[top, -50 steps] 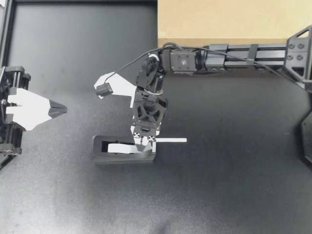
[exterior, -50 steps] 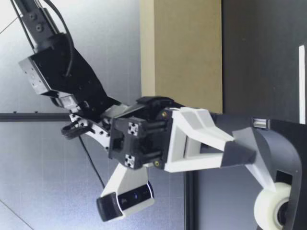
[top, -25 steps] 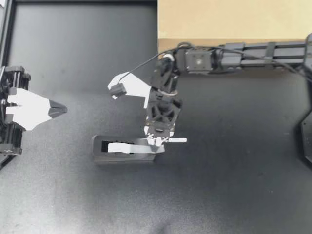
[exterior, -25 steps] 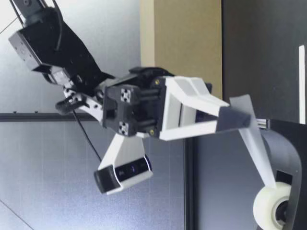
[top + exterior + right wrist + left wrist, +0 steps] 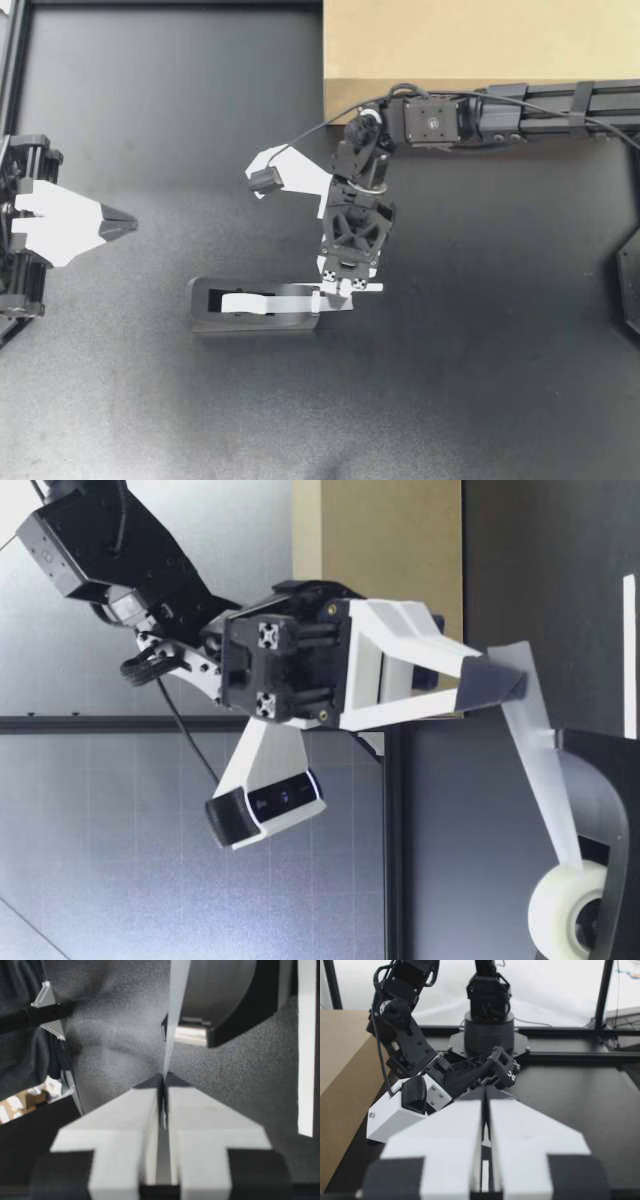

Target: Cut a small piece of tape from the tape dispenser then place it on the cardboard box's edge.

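White with dark tips, my left gripper point(image 5: 128, 225) rests at 9 o'clock of the table point(image 5: 480, 400), its fingers pressed together with nothing between them, well apart from the work. Near the centre, a little toward 7 o'clock, stands the black tape dispenser point(image 5: 250, 322). From its roll point(image 5: 565, 915) the tape point(image 5: 545, 770) runs out toward 3 o'clock and rises to my right gripper point(image 5: 339, 292), which is clenched on the free end. In the right wrist view the thin band goes straight from between the closed fingers to the dispenser ahead. The tape looks stretched and is not yet cut, so I judge that the step in hand is the drawing-out of a short length, early in the task. Just beside this gripper a white strip point(image 5: 368, 288) lies flat on the table. The cardboard box point(image 5: 480, 40) is at 1 o'clock, well apart from the tape. The next move, I think, calls for bringing the band down over the cutter at the dispenser's 3 o'clock end and tearing it there. Nothing holds the dispenser, so a hard pull may drag or tip it.
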You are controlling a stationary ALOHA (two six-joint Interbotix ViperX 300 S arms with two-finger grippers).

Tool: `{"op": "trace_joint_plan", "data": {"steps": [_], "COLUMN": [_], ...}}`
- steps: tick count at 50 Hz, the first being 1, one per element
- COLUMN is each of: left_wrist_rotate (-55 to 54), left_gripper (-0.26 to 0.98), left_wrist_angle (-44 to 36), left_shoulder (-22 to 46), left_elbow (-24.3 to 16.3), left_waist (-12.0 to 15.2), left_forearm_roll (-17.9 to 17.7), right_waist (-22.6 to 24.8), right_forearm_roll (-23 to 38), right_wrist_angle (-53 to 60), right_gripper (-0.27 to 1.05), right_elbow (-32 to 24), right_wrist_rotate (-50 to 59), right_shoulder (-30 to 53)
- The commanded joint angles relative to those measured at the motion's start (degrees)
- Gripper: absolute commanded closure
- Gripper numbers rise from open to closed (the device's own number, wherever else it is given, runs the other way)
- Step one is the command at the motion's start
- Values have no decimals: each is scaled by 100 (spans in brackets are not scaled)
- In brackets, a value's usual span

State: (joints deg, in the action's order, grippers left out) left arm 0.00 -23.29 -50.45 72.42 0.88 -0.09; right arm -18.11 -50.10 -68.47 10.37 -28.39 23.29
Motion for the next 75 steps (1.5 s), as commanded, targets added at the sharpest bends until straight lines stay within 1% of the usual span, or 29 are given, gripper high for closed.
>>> {"op": "trace_joint_plan", "data": {"steps": [1, 12, 23, 40, 47, 52, 56, 66, 75], "left_wrist_rotate": [9, 9, 0, 0, 0, 0, -18, -62, -62], "left_gripper": [84, 84, 84, 84, 84, 84, 84, 84, 82], "left_wrist_angle": [-53, -53, -53, -53, -53, -53, -53, -53, -62], "left_shoulder": [35, 35, 35, 26, 26, 35, 62, 378, 896], "left_elbow": [-149, -149, -132, -149, -167, -158, -132, -193, -396], "left_waist": [18, 9, 9, 9, 18, 18, 9, 18, 35], "left_forearm_roll": [-9, -9, -9, -9, -18, -9, -9, -132, -220], "right_waist": [-53, -62, -62, -97, -132, -141, -141, -114, 53], "right_forearm_roll": [-18, -18, -18, 44, 53, 70, 185, 835, 1450], "right_wrist_angle": [-18, 53, 229, 914, 1187, 1239, 1230, 1310, 1521], "right_gripper": [76, 76, 81, 84, 86, 86, 86, 86, 86], "right_elbow": [-26, 44, 211, 703, 923, 993, 1020, 1046, 1134], "right_wrist_rotate": [-18, -26, -26, -167, -167, -158, -114, -79, 141], "right_shoulder": [-334, -325, -264, -35, -123, -404, -817, -1925, -2522]}}
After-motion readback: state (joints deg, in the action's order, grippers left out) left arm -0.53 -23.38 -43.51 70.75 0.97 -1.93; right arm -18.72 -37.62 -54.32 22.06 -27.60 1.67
